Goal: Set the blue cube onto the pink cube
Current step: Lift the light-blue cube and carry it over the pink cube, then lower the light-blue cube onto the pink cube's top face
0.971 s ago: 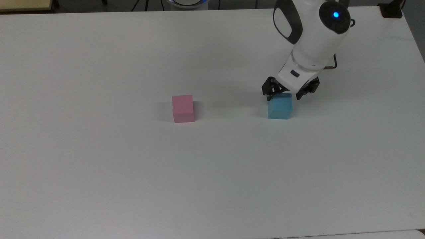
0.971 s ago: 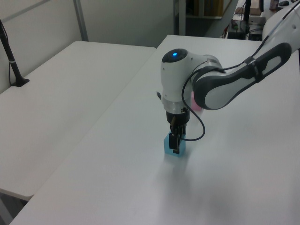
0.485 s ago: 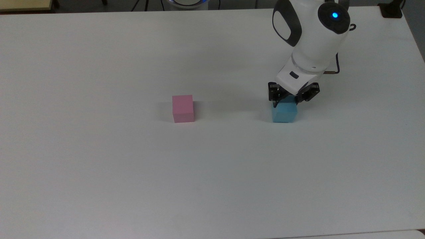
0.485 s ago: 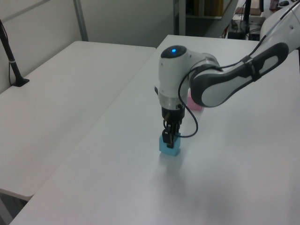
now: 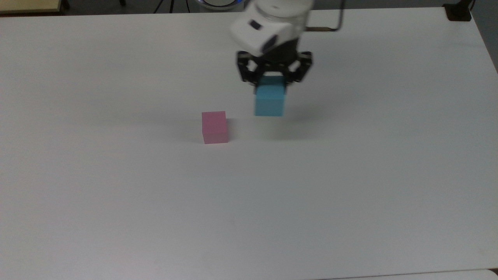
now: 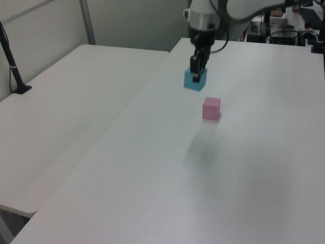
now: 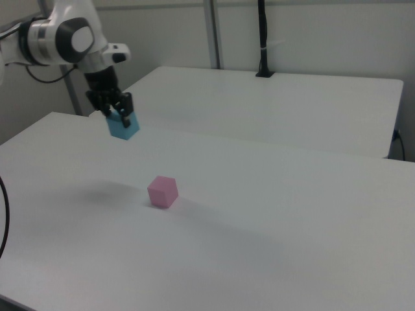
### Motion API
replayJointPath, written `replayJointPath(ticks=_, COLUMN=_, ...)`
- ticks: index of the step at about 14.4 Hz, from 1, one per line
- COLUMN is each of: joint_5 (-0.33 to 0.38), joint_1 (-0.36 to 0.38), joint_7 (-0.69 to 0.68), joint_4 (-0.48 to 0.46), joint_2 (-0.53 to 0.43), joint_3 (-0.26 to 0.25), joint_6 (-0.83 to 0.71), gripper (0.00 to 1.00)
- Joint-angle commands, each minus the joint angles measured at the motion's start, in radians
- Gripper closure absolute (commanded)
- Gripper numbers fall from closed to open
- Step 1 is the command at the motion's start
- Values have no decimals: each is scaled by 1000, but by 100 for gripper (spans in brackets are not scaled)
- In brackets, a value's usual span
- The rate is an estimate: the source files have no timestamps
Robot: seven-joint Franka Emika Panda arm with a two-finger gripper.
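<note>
The gripper [image 5: 271, 81] hangs above the white worktop [image 5: 350, 194], its fingers [image 5: 246, 74] clenched on the blue cube [image 5: 269, 102], which is lifted clear of the surface. The pink cube [image 5: 214, 127] sits on the worktop, down and to the top view's left of it. Best to square the blue cube directly over the pink one before lowering, then let go gently. A second white table [image 6: 66, 96] stands alongside.
</note>
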Motion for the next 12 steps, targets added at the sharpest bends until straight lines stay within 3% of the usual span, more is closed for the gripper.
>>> replayJointPath(ticks=1, joint_5=8, joint_1=-20, joint_7=-151, joint_4=-48, joint_2=-17, joint_3=-84, joint_6=-16, gripper=87)
replayJointPath(ticks=5, joint_5=8, joint_1=-26, joint_7=-219, joint_4=-72, joint_2=27, joint_3=-124, joint_6=-8, gripper=87)
replayJointPath(ticks=12, joint_5=6, joint_1=-26, joint_7=-288, joint_4=-152, joint_2=61, joint_3=-130, joint_6=-1, gripper=87)
